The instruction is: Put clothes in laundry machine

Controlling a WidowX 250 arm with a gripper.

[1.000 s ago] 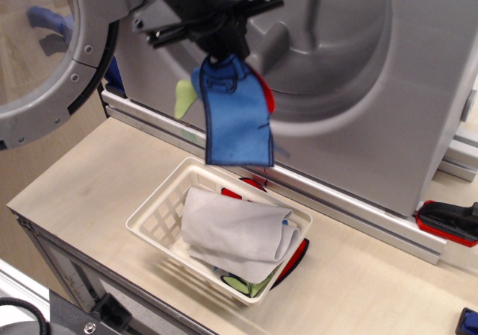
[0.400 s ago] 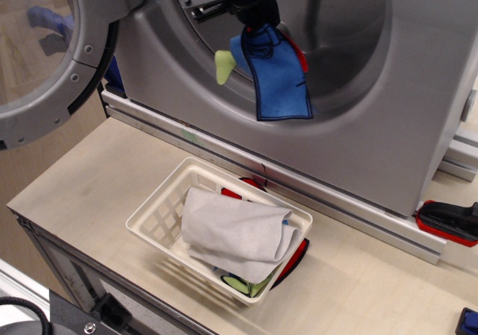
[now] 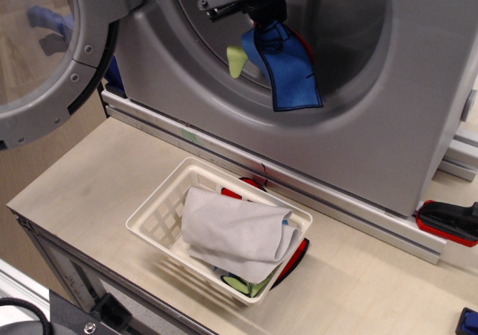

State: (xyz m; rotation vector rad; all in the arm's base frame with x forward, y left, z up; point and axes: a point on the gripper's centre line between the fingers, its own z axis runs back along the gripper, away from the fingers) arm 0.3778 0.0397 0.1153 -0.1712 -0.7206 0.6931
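My gripper (image 3: 265,18) is shut on a bunch of clothes and holds it inside the drum mouth of the silver-grey laundry machine (image 3: 388,111). A blue cloth (image 3: 291,74) with dark stitching hangs from it, with a lime-green piece (image 3: 235,60) at its left and a red piece (image 3: 301,48) behind. The fingertips are hidden by the cloth. The machine's round door (image 3: 45,59) stands open at the left. A light grey cloth (image 3: 235,234) lies in the white slotted basket (image 3: 160,219) on the table, over red and green pieces.
The basket stands on a light wooden table (image 3: 82,178) in front of the machine. A red and black tool (image 3: 448,221) lies at the right, by the aluminium rail (image 3: 358,217) under the machine. The table's front edge is near the basket.
The gripper has carried the hanging blue, green and red cloths up and to the right, from in front of the machine into the drum mouth. The basket and grey cloth have not moved.
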